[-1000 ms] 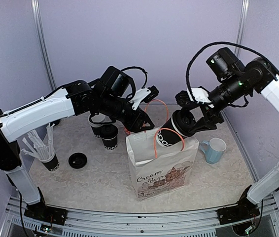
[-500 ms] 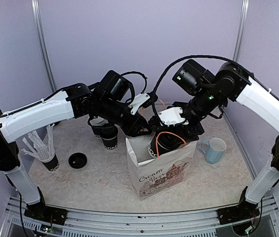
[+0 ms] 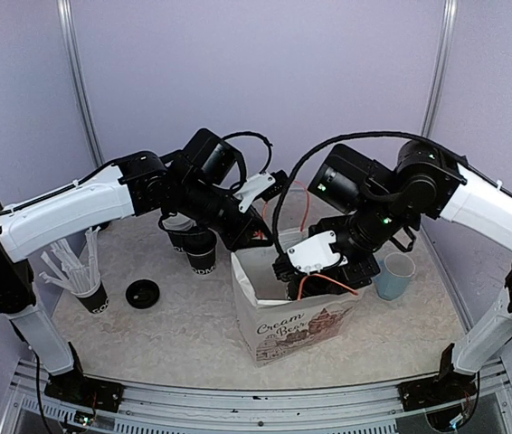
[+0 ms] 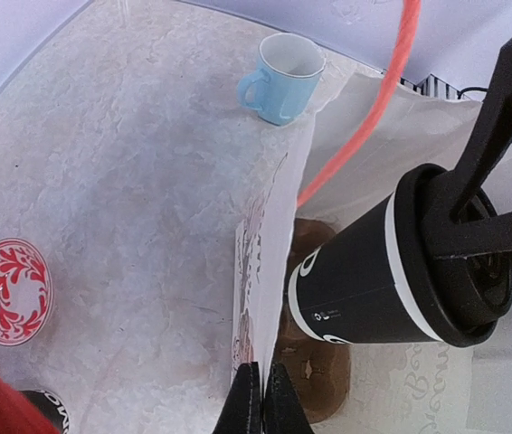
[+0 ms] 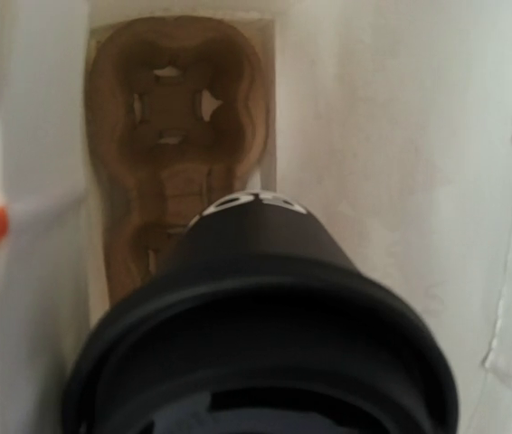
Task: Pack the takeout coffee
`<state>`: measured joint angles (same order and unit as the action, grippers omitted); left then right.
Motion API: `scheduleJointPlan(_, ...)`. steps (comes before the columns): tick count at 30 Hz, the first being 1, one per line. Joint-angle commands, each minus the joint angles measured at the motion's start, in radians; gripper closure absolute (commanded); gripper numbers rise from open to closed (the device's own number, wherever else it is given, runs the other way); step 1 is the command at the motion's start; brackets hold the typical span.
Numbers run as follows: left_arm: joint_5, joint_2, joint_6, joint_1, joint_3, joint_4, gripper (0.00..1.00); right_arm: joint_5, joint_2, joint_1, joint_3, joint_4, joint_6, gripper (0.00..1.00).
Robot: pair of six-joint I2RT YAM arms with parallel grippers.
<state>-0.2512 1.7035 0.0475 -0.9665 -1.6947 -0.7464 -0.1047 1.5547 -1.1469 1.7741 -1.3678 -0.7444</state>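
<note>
One cup (image 4: 355, 280) inside bag (image 3: 292, 330), orange handle (image 4: 408, 36) perhaps touching.

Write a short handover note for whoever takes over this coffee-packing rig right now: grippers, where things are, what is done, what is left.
Grippers: the left gripper is shut on the rim of the paper bag, holding it open. The right gripper is shut on a lidded cup, tilted, inside the bag.
Position: that cup hangs over the cardboard carrier at the bag's bottom and does not look seated.
Done: bag open, first cup in.
Left: seat and release it, then pack the other cup standing on the table behind the left arm. A loose lid lies nearby.
</note>
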Motion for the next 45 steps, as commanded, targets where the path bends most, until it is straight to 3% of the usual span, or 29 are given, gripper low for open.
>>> scheduleJointPlan(1, -0.038, -0.002, 0.016, -0.021, -0.06, -0.032, 1.0, -0.019, -0.06, -0.034, -0.03, -0.012, 0.064, 0.52)
scheduleJointPlan(9, -0.031, 0.004, 0.033, -0.086, -0.161, -0.071, 0.83, -0.031, -0.064, -0.034, -0.062, -0.011, 0.063, 0.55)
scheduleJointPlan(14, 0.015, 0.026, 0.041, -0.108, -0.226, -0.124, 0.63, -0.017, -0.071, -0.034, -0.089, -0.01, 0.076, 0.56)
scheduleJointPlan(21, 0.097, -0.031, 0.037, -0.101, -0.246, -0.108, 0.49, -0.018, -0.119, -0.042, -0.129, -0.01, 0.068, 0.56)
scheduleJointPlan(34, 0.003, -0.1, 0.032, 0.132, 0.012, 0.106, 0.46, -0.072, -0.211, -0.166, -0.297, 0.015, 0.044, 0.59)
scheduleJointPlan(45, -0.229, -0.006, 0.023, 0.157, 0.126, 0.198, 0.44, -0.237, -0.246, -0.208, -0.391, 0.138, 0.024, 0.59)
